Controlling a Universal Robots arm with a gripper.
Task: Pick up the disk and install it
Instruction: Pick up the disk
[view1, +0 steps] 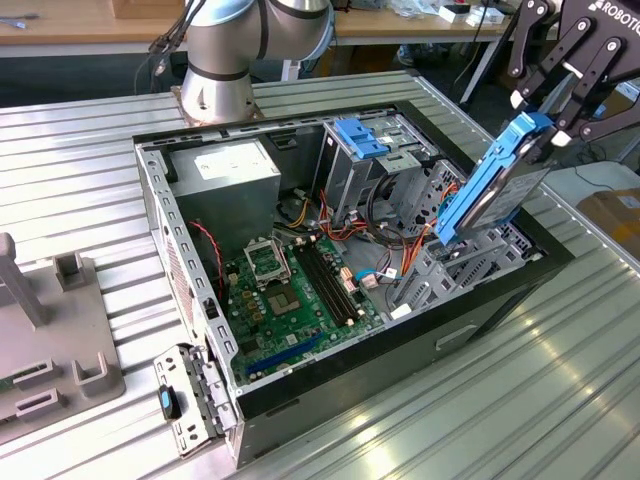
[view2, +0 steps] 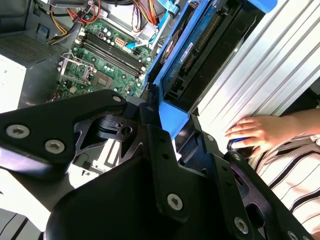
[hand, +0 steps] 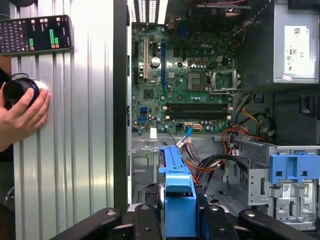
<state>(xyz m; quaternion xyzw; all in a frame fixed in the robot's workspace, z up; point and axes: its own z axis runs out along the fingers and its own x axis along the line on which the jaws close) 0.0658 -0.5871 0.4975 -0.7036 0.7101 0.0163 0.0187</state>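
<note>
The jaws are closed tight on the top end of the disk (view1: 495, 185) (the grey one with the bright blue frame). The disk hangs tilted in the air, its low end close to the grey drive cage (view1: 440, 270) inside the open computer case (view1: 480, 322). The case lies on the ribbed metal worktop (view1: 560, 400). A person's hand (hand: 22, 112) rests on the worktop beside the case.
</note>
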